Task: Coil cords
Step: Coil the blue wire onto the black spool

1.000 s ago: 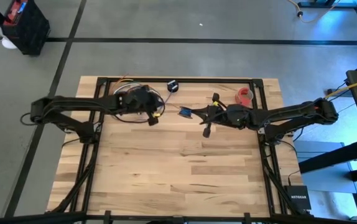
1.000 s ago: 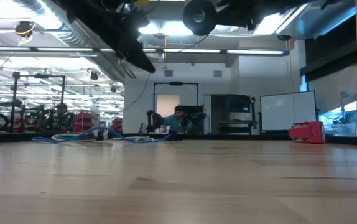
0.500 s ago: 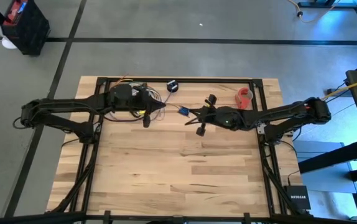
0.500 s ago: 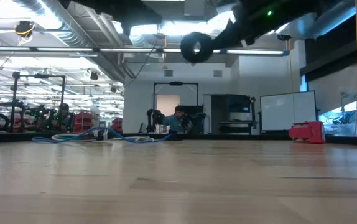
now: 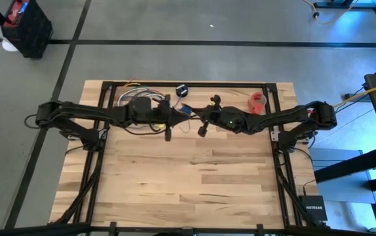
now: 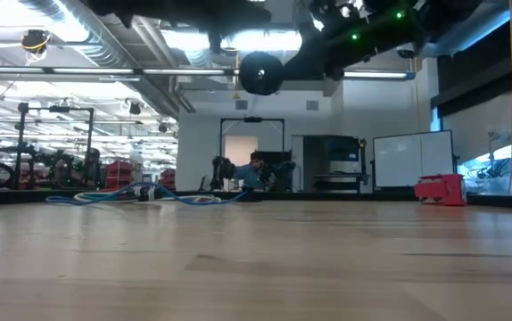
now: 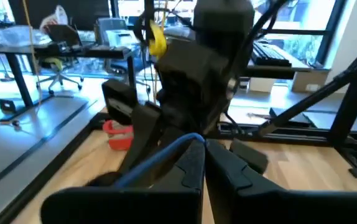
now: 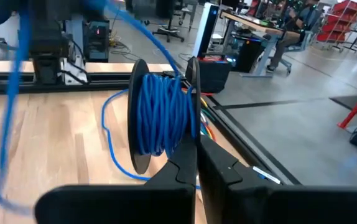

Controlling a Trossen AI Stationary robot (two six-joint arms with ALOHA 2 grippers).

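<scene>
A blue cord is partly wound on a black spool [image 8: 163,115] and runs back to loose loops [image 5: 139,98] lying at the table's far left, which also show in the low view [image 6: 140,193]. My right gripper [image 5: 196,117] is shut on the spool, held above the table [image 6: 260,73]. My left gripper [image 5: 173,117] faces it closely and is shut on the free run of cord [image 7: 166,158]. A small black puck [image 5: 182,90] lies at the far edge. My left gripper pinches one strand of the blue cord [image 7: 194,139] between its two fingertips. The cord trails back from the fingers, clear of the table. My right gripper pinches the rim of one of the spool's black flanges [image 8: 191,134] between its two fingers. The spool stands on edge above the fingers, lifted clear of the table. The cord leaves the spool's top [image 8: 138,31] and swings off in a loose arc.
A red tape roll [image 5: 258,100] lies at the far right and shows in the low view [image 6: 441,189]. The table's black frame rail [image 5: 188,84] runs along the far edge. Bare wood [image 5: 188,177] fills the near half.
My right gripper has carried the spool toward the table's left, toward my left gripper, and the spool shows lower in the low view. My left gripper has first drawn back to the left, then gone right to meet it, still shut on the cord.
</scene>
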